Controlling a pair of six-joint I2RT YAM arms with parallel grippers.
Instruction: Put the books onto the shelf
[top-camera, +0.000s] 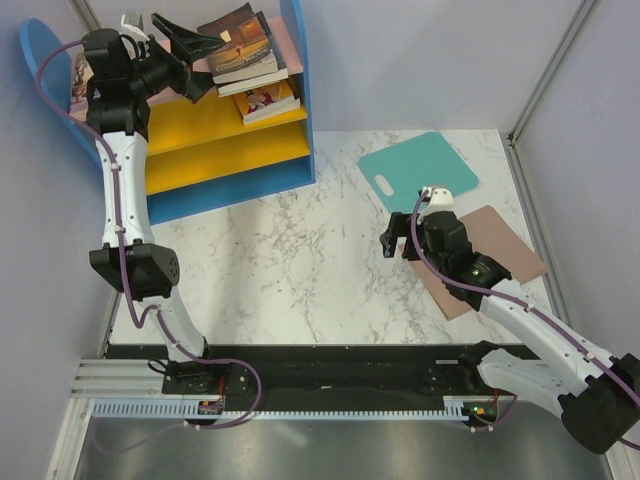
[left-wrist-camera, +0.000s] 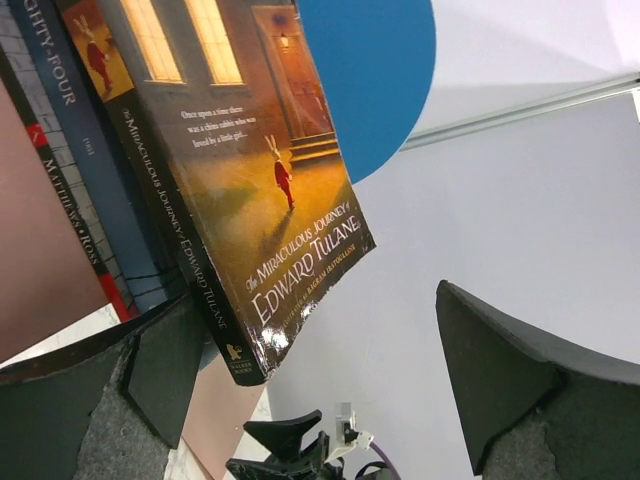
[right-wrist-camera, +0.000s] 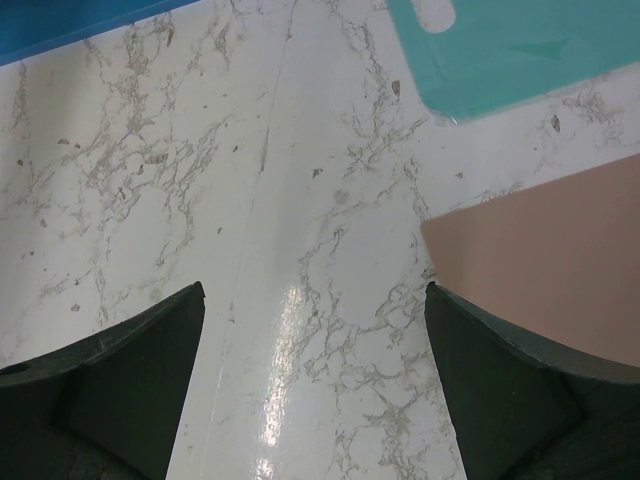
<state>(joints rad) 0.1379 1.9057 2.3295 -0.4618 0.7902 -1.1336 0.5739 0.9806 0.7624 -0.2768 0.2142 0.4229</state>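
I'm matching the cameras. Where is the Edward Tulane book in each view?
Top external: Edward Tulane book, topmost on the shelf, upper left of centre.
Left wrist: centre-left, fills much of the frame.
Right wrist: not in it.
Shared landmark: the shelf's blue panels.

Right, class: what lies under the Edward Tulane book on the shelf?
Beneath the Edward Tulane book lie the navy Nineteen Eighty-Four, then a red-edged book, on the pink board. Only their spines show; their covers are hidden.
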